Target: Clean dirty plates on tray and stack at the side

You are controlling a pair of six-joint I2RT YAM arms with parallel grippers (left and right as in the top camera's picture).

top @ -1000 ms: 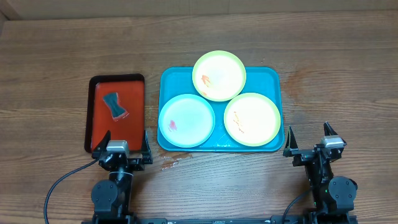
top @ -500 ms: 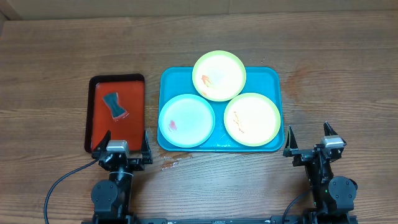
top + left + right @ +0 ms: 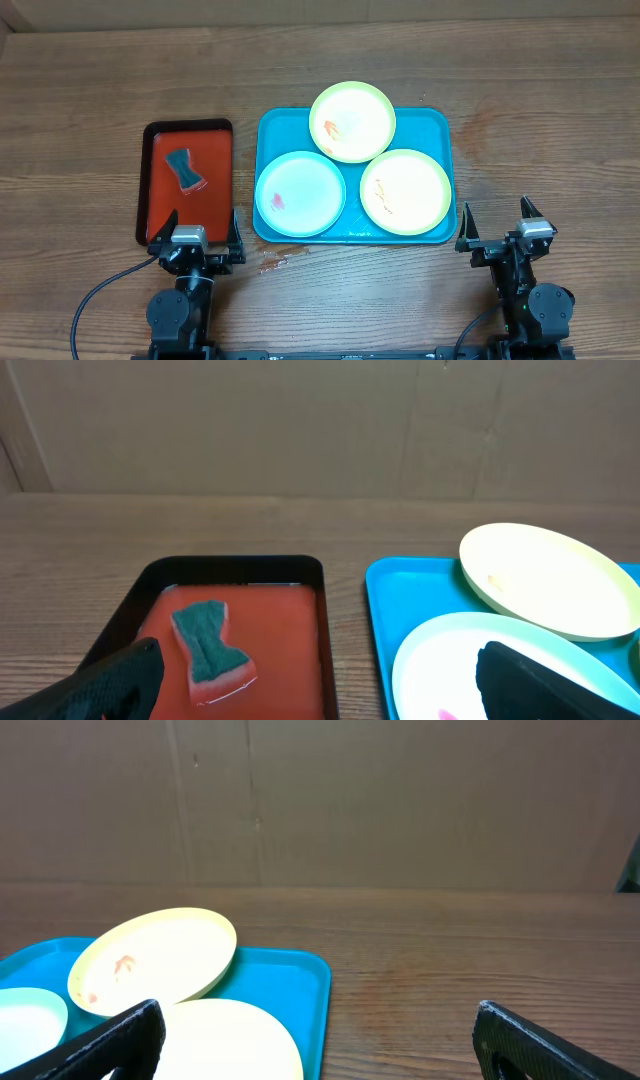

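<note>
The far yellow-green plate [image 3: 352, 121] is resting tilted across the back rim of the tray [image 3: 440, 122]. The blue-white plate [image 3: 300, 194] and near yellow-green plate [image 3: 405, 192] are lying inside the tray. All three are showing red-orange smears. The left pincer [image 3: 203, 225] and right pincer [image 3: 495, 225] are held spread and empty above the desk [image 3: 100, 80].

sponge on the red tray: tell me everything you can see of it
The sponge is small and hourglass-shaped, pinched at the middle. Its top face is teal-green and looks rough, and the left wrist view shows a paler layer beneath. It lies flat in the far half of the red tray, with its long axis slightly skewed to the tray's sides. It is clear of the black rim, and only the tray floor touches it.
</note>
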